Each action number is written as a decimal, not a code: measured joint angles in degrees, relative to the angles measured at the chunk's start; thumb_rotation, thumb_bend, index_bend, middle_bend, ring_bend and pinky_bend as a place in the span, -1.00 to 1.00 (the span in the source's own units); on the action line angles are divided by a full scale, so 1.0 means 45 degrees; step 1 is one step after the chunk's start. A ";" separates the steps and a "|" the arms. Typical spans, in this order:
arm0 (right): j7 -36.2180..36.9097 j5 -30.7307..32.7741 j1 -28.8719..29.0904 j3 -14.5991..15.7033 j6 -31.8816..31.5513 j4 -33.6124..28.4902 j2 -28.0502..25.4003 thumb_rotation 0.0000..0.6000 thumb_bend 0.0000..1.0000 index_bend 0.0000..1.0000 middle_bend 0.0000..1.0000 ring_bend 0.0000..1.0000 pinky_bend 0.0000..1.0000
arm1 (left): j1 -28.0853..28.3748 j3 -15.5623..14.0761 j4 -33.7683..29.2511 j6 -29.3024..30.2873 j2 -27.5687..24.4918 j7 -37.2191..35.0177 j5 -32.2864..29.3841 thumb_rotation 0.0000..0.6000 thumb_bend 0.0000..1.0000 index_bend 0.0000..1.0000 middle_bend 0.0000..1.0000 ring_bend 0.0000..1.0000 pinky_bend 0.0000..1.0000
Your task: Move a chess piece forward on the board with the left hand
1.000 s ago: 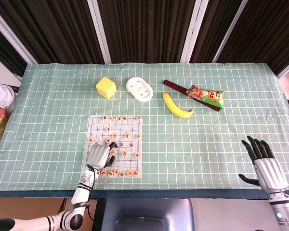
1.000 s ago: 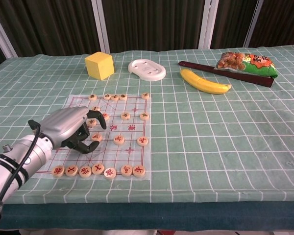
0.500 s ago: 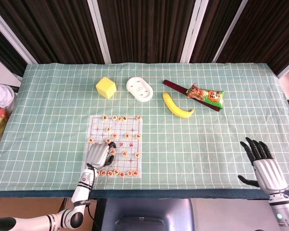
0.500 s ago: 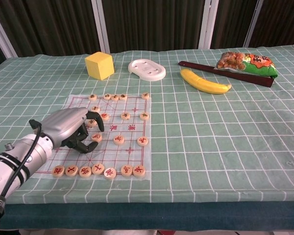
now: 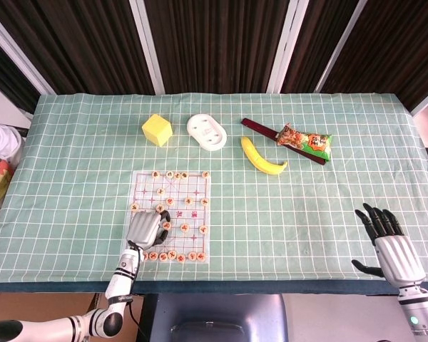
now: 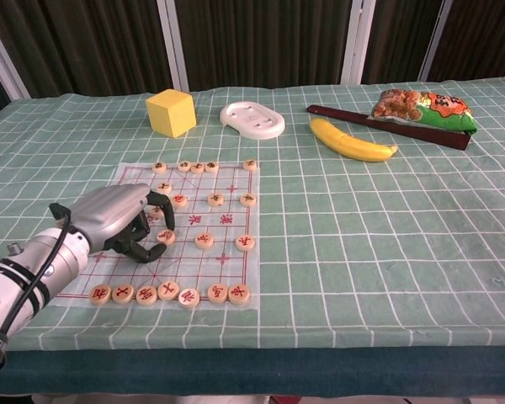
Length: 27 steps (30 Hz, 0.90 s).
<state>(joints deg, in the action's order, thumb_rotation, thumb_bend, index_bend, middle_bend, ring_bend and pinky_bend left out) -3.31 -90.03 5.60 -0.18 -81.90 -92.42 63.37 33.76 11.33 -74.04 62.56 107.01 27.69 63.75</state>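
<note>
Head view. Left hand [image 5: 147, 229] sits over the near-left part of the board [image 5: 171, 215], at about 7 o'clock from the board's centre. Over the last second it has barely moved, edging slightly left as its fingers closed, a small shift that reads as closing on a disc rather than a push forward. Right hand [image 5: 392, 246] hovers at the tabletop's [image 5: 328, 206] 4 o'clock corner, fingers spread wide, holding nothing, and has slid a little nearer the edge.

Chest view. Left hand [image 6: 118, 220] is arched over the board [image 6: 227, 220], fingers [image 6: 156, 252] curled down and narrow; whether they pinch a disc cannot be told. The chess piece [image 6: 166, 236] closest to the fingertips lies between them and the thumb, a small pale wooden disc with a red character on its face. Other like discs stand in a row along the near edge and are scattered across the grid. Judged: the forward move is not clearly complete.
</note>
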 measured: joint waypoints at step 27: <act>0.0201 0.0165 0.0058 -0.0047 0.0125 0.0003 -0.0096 1.00 -0.56 -1.00 -1.00 -1.00 -1.00 | 0.1638 0.1601 0.2246 -0.0304 0.1560 -0.0649 -0.0706 1.00 -0.27 0.05 1.00 1.00 1.00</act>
<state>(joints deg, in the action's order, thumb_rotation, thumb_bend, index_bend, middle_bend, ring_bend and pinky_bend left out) -2.41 -89.29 5.87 -0.39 -81.34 -92.41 62.94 41.13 18.54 -63.93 61.19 114.03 24.77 60.58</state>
